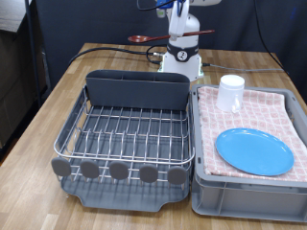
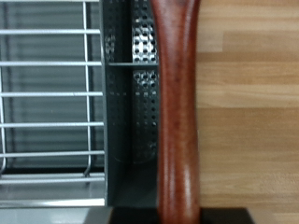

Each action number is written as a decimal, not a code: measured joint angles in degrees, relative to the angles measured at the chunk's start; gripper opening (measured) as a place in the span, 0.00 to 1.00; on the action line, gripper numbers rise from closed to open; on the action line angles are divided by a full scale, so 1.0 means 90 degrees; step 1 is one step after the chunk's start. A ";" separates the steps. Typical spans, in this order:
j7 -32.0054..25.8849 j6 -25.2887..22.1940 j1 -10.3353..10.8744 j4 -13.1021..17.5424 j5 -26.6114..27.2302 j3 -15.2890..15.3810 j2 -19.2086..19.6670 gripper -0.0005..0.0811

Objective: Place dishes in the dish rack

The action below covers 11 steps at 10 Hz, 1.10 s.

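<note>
My gripper (image 1: 179, 34) is shut on the reddish-brown wooden spoon (image 1: 144, 39) and holds it level in the air, beyond the dish rack (image 1: 125, 134) at the exterior view's top. In the wrist view the spoon's handle (image 2: 176, 103) fills the middle. Under it are the rack's wires (image 2: 47, 93) and the perforated grey utensil bin (image 2: 140, 93). The bright-blue plate (image 1: 253, 150) and the white mug (image 1: 230, 93) sit on the pink checked cloth (image 1: 269, 110). The rack's wire grid holds nothing.
The grey crate (image 1: 251, 192) with the cloth stands right of the rack in the exterior view. The robot's white base (image 1: 180, 59) is behind both. Cables (image 1: 115, 53) lie on the wooden table (image 1: 58, 91).
</note>
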 joint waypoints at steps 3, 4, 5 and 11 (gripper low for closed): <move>-0.0460 0.0228 0.0156 -0.0099 0.0510 -0.0421 0.0013 0.12; -0.0575 0.0330 0.0232 -0.0131 0.0694 -0.0541 0.0027 0.12; -0.0714 0.0427 0.0312 -0.0165 0.0903 -0.0678 0.0048 0.12; -0.1074 0.0723 0.0489 -0.0166 0.1356 -0.1020 0.0264 0.12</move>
